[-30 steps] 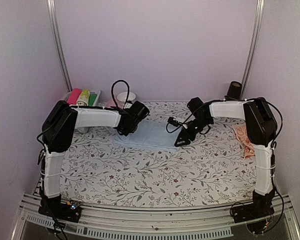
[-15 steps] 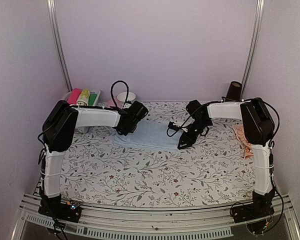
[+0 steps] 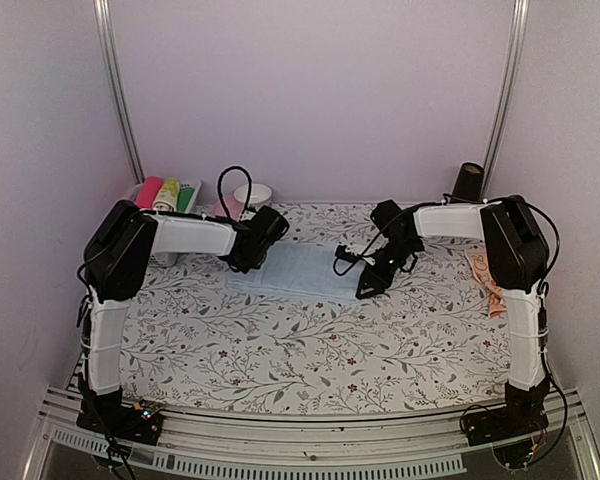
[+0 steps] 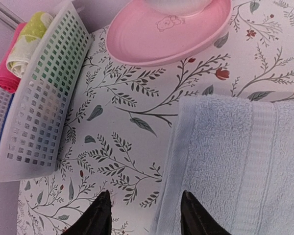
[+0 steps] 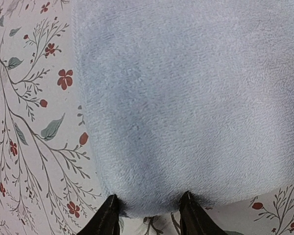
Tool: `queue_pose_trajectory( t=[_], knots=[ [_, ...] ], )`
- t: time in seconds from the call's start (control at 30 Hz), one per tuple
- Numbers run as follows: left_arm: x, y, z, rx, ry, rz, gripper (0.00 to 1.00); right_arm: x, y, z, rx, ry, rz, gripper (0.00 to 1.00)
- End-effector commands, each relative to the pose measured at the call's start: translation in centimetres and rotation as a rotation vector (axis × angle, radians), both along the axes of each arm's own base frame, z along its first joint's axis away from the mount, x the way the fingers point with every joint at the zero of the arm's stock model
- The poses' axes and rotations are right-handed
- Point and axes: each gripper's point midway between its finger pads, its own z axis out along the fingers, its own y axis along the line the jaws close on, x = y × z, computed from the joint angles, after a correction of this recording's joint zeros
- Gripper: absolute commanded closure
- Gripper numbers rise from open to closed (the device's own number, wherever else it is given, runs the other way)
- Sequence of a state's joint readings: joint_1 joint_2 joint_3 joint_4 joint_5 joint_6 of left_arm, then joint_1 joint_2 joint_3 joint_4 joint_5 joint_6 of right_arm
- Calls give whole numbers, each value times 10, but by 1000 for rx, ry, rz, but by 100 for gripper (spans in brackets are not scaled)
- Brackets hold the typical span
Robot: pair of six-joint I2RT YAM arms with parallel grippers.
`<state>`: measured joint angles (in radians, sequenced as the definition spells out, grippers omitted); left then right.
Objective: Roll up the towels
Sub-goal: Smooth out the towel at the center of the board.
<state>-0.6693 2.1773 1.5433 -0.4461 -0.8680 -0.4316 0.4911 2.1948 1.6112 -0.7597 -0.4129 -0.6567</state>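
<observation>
Left end effector (image 4: 144,215) now spread, letting go of blue towel (image 3: 305,268); right end effector (image 5: 148,215) pinching towel's right edge, narrower than before.

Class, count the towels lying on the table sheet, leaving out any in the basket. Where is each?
2. The blue towel lies mid-table between the grippers; the orange towel sits at the right edge, partly hidden by the arm.

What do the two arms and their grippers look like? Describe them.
Both arms have white-wrapped links between bulky black joints, with loose black cables looping near the wrists. The left gripper and right gripper each end in two dark, tapered fingers. Black bases sit on a metal rail.
</observation>
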Motion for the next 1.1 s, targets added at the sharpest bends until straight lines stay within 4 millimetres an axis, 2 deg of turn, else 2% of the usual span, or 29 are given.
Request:
queue_pose_trajectory(
  t=[0.0, 0.2, 0.5, 0.63, 0.77, 0.83, 0.9, 1.0, 1.07],
  knots=[
    [16, -5, 4, -67, -21, -37, 52, -7, -22, -13, -113, 7, 4, 57],
    [39, -10, 1, -112, -14, -82, 55, -12, -24, -12, -116, 20, 26, 57],
    [71, -6, -21, -105, -7, -76, 73, -14, -12, 26, 0, 4, 56, 56],
    [78, -1, -42, -82, 21, -65, 80, -13, -8, 35, 42, 1, 57, 56],
    [73, 4, -65, -55, 72, -49, 84, -11, -3, 49, 85, -18, 63, 56],
    [69, 5, -71, -63, 84, -49, 84, -5, -3, 62, 112, -52, 53, 55],
    [66, 6, -71, -77, 85, -51, 83, 12, -4, 78, 143, -122, 20, 48],
    [65, 2, -54, -109, 60, -65, 76, 44, -9, 97, 136, -241, -69, 44],
    [65, -1, -35, -126, 34, -78, 70, 67, -12, 107, 110, -326, -128, 40]
  ],
)
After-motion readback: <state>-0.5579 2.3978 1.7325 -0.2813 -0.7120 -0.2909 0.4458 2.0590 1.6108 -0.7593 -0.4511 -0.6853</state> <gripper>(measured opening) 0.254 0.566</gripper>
